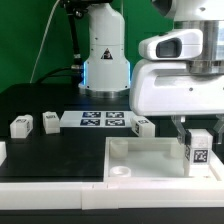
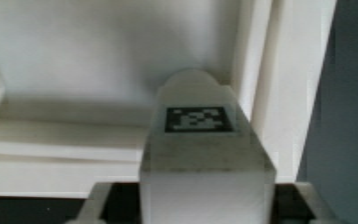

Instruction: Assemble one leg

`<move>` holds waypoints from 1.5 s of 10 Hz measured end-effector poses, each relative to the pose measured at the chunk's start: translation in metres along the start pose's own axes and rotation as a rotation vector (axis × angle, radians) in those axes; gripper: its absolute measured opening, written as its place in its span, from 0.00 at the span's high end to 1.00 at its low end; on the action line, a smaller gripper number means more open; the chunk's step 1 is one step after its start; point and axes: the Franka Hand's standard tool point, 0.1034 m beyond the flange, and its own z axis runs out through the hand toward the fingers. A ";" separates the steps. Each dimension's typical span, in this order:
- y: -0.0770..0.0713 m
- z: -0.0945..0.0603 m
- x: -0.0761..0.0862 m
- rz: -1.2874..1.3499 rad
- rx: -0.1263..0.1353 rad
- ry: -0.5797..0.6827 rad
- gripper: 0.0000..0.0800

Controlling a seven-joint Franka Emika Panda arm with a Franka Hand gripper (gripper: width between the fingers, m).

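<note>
My gripper (image 1: pixel 196 128) is shut on a white leg (image 1: pixel 198 148) with a black-and-white tag on its face. I hold it upright over the near right corner of the large white tray-like part (image 1: pixel 150 152). In the wrist view the leg (image 2: pixel 201 140) fills the middle between my fingers (image 2: pixel 112 204), with its tag facing the camera and its tip just left of the tray's right rim (image 2: pixel 250 60). Three more legs lie on the black table: one (image 1: pixel 21 126) at the exterior view's left, one (image 1: pixel 49 122) beside it, one (image 1: pixel 143 126) behind the tray.
The marker board (image 1: pixel 101 121) lies flat behind the tray. A white robot base (image 1: pixel 105 55) stands at the back. A round socket (image 1: pixel 119 170) sits at the tray's near left corner. A white part's edge (image 1: pixel 2 152) shows at the left border.
</note>
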 end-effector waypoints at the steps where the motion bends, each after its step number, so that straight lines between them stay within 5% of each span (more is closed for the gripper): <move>1: 0.000 0.000 0.000 0.130 0.005 0.000 0.64; 3: 0.002 0.001 -0.001 0.391 0.016 0.002 0.64; 9: 0.033 -0.001 -0.008 0.821 -0.071 0.018 0.62; 11: 0.032 0.000 -0.009 0.820 -0.071 0.017 0.35; 12: 0.032 0.000 -0.009 0.820 -0.071 0.016 0.35; 13: 0.032 0.000 -0.009 0.820 -0.071 0.016 0.22; 15: 0.032 0.001 -0.009 0.820 -0.071 0.016 0.20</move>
